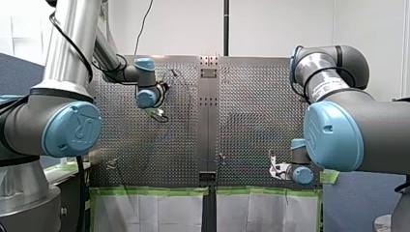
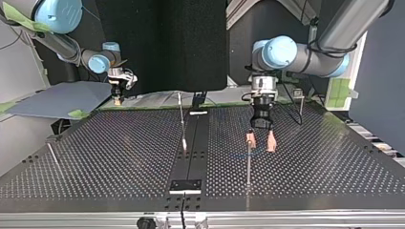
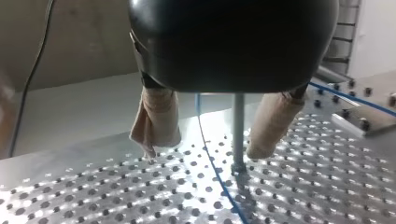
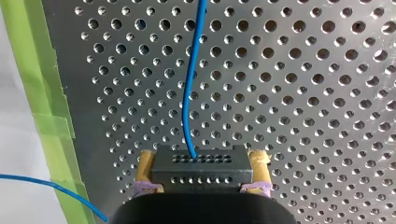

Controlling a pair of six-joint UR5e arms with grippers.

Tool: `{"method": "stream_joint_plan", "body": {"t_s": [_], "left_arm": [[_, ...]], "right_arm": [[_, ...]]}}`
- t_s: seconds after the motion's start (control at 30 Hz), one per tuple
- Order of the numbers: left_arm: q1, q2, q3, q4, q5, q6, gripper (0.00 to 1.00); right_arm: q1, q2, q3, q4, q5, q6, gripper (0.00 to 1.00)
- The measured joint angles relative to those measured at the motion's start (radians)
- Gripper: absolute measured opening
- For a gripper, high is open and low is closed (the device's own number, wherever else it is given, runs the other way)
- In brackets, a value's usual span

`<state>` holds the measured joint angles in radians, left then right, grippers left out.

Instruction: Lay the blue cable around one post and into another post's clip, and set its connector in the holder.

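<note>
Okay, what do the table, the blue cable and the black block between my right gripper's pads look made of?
Table: bare metal sheet, perhaps aluminium, silver with glare around punched holes.
Blue cable: thin, smooth sheath, probably plastic; it curves freely.
Connector: matte black, probably moulded plastic, with rows of small holes.

Shiny metal table [image 4: 303,70]; glossy cable [image 4: 184,112]
</note>
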<state>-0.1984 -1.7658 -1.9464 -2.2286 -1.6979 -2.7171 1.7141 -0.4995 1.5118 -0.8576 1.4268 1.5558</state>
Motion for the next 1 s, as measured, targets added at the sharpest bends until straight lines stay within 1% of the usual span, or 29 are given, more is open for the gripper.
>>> {"method": "stream_joint_plan", "body": {"t_s": [0.23,0.33,0.5,0.67,0.77,0.87,0.93,1.0], "left_arm": [[0.006,-0.002,0.042,-0.032,-0.024,-0.065,1.0],[0.007,-0.018,0.07,-0.055,-0.036,-0.095,1.0],[0.003,-0.061,0.117,-0.102,-0.042,-0.144,1.0],[0.005,-0.078,0.145,-0.148,-0.063,-0.186,1.0],[0.007,-0.08,0.148,-0.172,-0.071,-0.189,1.0],[0.008,-0.08,0.149,-0.187,-0.089,-0.172,1.0],[0.009,-0.08,0.149,-0.192,-0.097,-0.162,1.0],[0.01,-0.08,0.149,-0.195,-0.1,-0.156,1.0]], "right_arm": [[0.0,0.0,0.0,0.0,0.0,0.0,0.19],[0.0,0.0,0.0,0.0,0.0,0.0,0.19],[0.0,0.0,0.0,0.0,0.0,0.0,0.19],[0.0,0.0,0.0,-0.001,0.0,0.001,0.19],[0.0,0.0,0.0,-0.001,0.0,0.001,0.19],[0.0,0.0,-0.001,0.0,0.002,-0.002,0.19],[-0.001,0.0,-0.003,0.003,0.006,-0.009,0.19],[-0.002,-0.003,-0.006,0.011,0.011,-0.022,0.19]]}}
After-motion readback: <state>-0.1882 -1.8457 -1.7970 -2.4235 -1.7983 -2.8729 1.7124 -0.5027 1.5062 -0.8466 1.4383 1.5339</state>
